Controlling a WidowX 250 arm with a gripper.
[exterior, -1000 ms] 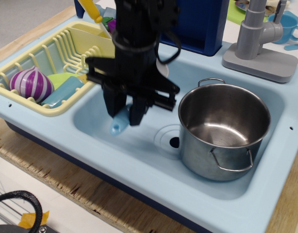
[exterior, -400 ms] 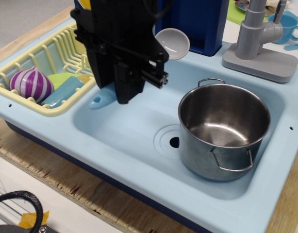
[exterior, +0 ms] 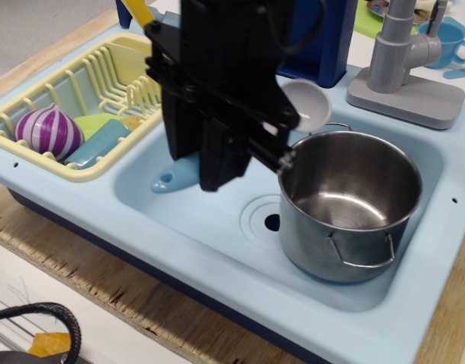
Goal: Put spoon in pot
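Since the earlier frames the gripper point(exterior: 217, 171) has shifted right across the sink point(exterior: 209, 227) toward the pot point(exterior: 347, 203), w/ the spoon point(exterior: 240, 140) carried along: it sat lower over the basin, then up by the rack side, now closer to the pot

Spoon is held crosswise in the pincer. Its light-blue end point(exterior: 174, 176) sticks out lower left of the black body, and the pale rounded bowl point(exterior: 308, 105) shows upper right, just above and beside the pot's far-left rim. Jaws look clamped on the spoon's middle, though the grip itself is hidden behind the arm's bulk

Progress, as I judge it: pickup done, lift done, transfer roughly halfway. Spoon isn't over the pot's opening yet; only its bowl end is near the rim. Left to do: more travel right so the whole spoon clears the rim, then let go inside. Pot stands upright in the right part of the sink, empty as far as visible. Drying rack point(exterior: 58, 91) w/ toys sits to the left, untouched
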